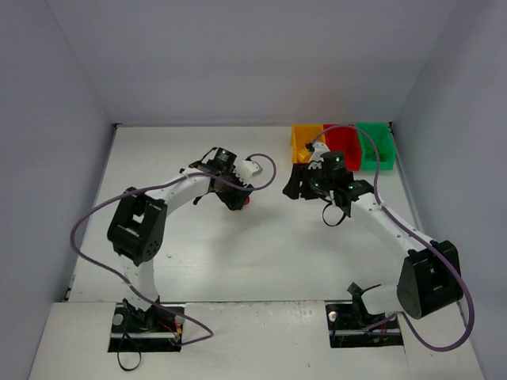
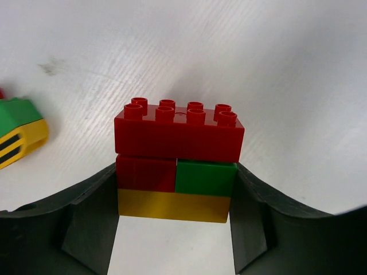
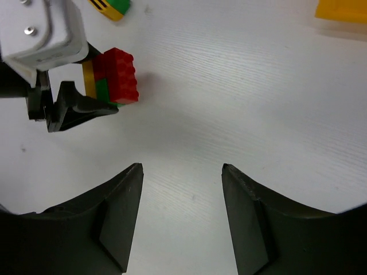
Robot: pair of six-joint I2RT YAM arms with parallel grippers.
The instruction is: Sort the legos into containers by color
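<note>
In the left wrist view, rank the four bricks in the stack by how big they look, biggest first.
Largest: the top red brick.
Next: the bottom yellow brick, equally wide but showing less height.
Smallest: the middle red brick and the middle green brick look alike, so no order between them.

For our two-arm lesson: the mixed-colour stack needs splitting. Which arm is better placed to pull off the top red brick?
Right, probably. The left arm has jaws shut on the stack, so it can only hold. The right arm has open, empty jaws near the top red brick.
</note>
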